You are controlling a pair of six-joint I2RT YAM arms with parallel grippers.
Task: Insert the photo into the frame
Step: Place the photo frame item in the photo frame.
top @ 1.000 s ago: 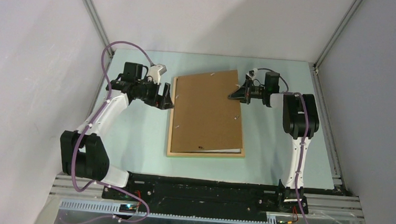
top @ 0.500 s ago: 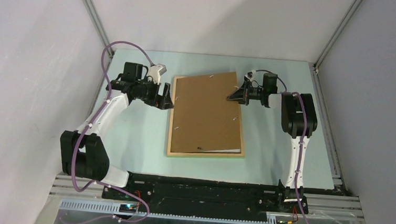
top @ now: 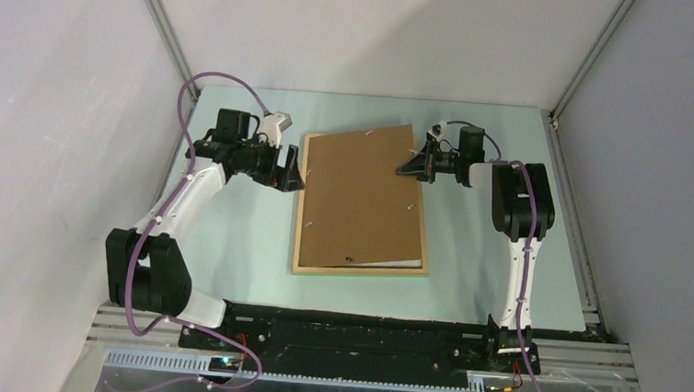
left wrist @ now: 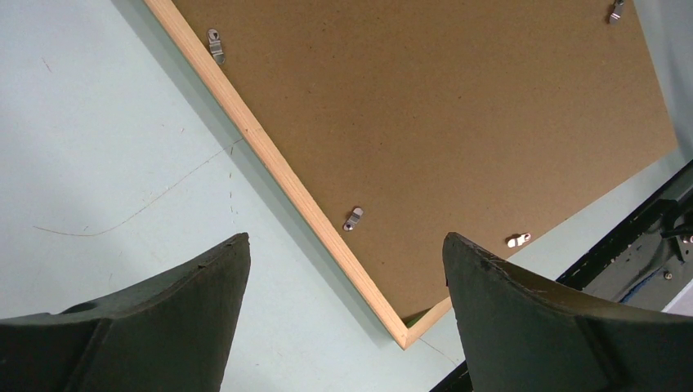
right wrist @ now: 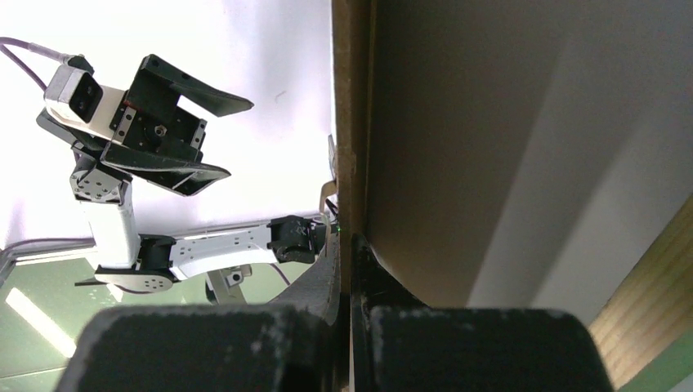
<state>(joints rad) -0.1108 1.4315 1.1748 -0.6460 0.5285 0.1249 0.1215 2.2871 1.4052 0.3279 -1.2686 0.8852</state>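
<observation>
The step in hand looks like lowering the photo (top: 362, 197) into the frame (top: 361, 271), which lies back-up on the counter (top: 229, 243). The photo rests brown-board side up. Its near end sits low inside the frame's wooden rim, and its far right corner is raised and skewed a little out of line with the rim.

To do this well, the raised corner should first be squared with the frame's far right corner. It can then be let down slowly, so the board drops inside the rim rather than riding on top of it. Small metal clips (left wrist: 353, 218) show along the board's edges in the left wrist view. Any clip turned outward could catch the frame's rim, so the descent should be shallow and gentle. A pale sliver at the near right corner suggests the fit there also needs checking.

The right hand (top: 407, 168) reaches in sideways from the right, forearm roughly level, and is clamped on the photo's far right edge. Its wrist view shows the thin board pinched between the two fingers.

The left hand (top: 294, 169) hangs just beside the frame's left rim near the far corner. It is spread wide and holds nothing, and it is well placed to steady the frame if it slides.
</observation>
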